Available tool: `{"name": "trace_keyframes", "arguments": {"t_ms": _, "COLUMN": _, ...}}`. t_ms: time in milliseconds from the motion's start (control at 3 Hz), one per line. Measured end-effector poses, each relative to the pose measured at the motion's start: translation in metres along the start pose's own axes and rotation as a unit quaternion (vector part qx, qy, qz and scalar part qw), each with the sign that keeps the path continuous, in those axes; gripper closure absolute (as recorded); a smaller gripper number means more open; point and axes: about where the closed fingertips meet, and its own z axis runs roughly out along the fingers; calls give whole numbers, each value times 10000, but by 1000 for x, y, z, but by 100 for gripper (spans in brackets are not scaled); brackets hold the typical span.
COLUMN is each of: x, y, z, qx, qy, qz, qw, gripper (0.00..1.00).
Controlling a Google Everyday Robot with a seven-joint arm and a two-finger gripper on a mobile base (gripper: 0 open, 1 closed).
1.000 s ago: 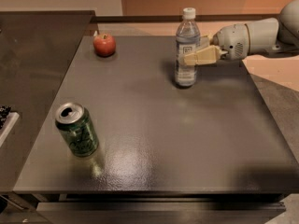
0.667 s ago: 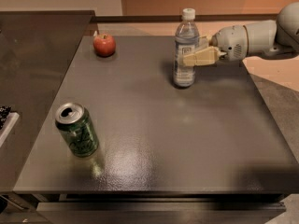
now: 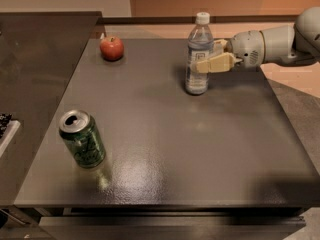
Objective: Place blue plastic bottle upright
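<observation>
Almost nothing differs from a second ago. The bottle (image 3: 197,54) stands upright on the same spot in the upper middle of the frame, slightly right of centre, and the gripper (image 3: 209,56) remains against its right side at the same height.

The jaws are parted wider than the bottle and are still opening around it at mid-height, over the label. The near cream-coloured finger (image 3: 214,63) lies across the bottle's front right. The far one shows just behind the bottle's right edge. The arm (image 3: 280,41), with smooth, rounded pale grey shells, reaches in level from the right edge of the frame.

The bottle is clear, bluish plastic with a ribbed body, a pale label and a white screw cap. Its base rests flat on the tabletop (image 3: 200,149), a dark grey square slab with a fine pebbled sheen that glints at lower centre.

A green metal can (image 3: 82,139) with an opened silver top stands at lower left, well apart from the bottle. A glossy red apple (image 3: 112,48) sits at upper left, near the far edge of the tabletop.
</observation>
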Motion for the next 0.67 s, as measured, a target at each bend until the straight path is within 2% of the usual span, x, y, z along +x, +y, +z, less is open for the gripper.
{"name": "trace_keyframes", "arguments": {"t_ms": 333, "x": 4, "y": -2, "z": 1, "qx": -33, "qy": 2, "qz": -13, "qw": 10000, "gripper": 15}}
{"name": "trace_keyframes", "arguments": {"t_ms": 667, "x": 8, "y": -3, "z": 1, "qx": -23, "qy": 91, "qz": -91, "qw": 9999, "gripper": 0}}
